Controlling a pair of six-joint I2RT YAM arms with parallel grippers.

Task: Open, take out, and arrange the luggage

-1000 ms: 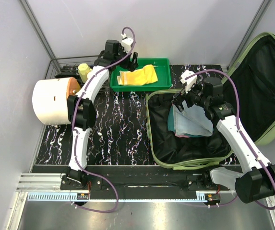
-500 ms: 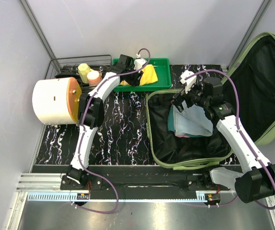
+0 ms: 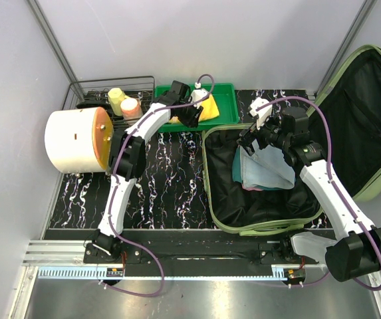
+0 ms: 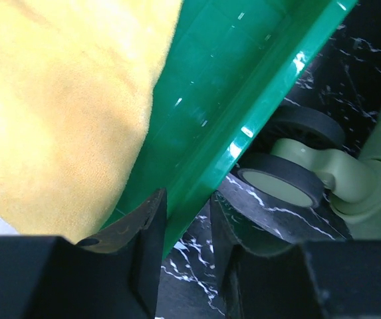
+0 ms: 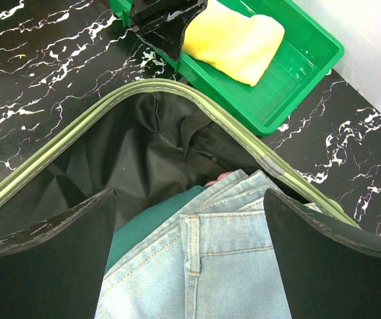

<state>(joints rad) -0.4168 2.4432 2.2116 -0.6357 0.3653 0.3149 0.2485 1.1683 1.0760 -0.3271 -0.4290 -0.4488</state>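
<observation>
Shifting: left gripper (image 4: 185, 214) crossed to tray (image 3: 227, 101) 6 o'clock rim, pinching it.
luggage (image 3: 256, 206): 4 o'clock of it.
right gripper (image 5: 190, 206): spread wide.

Jeans (image 3: 263, 169) lie in the luggage (image 3: 263, 203) (tray (image 3: 227, 100) just behind it).

The top view looks down on the whole black marbled desk (image 3: 170, 186). Both wrist views, the left far closer, share the bright green shallow plastic tray (image 4: 243, 80).
</observation>
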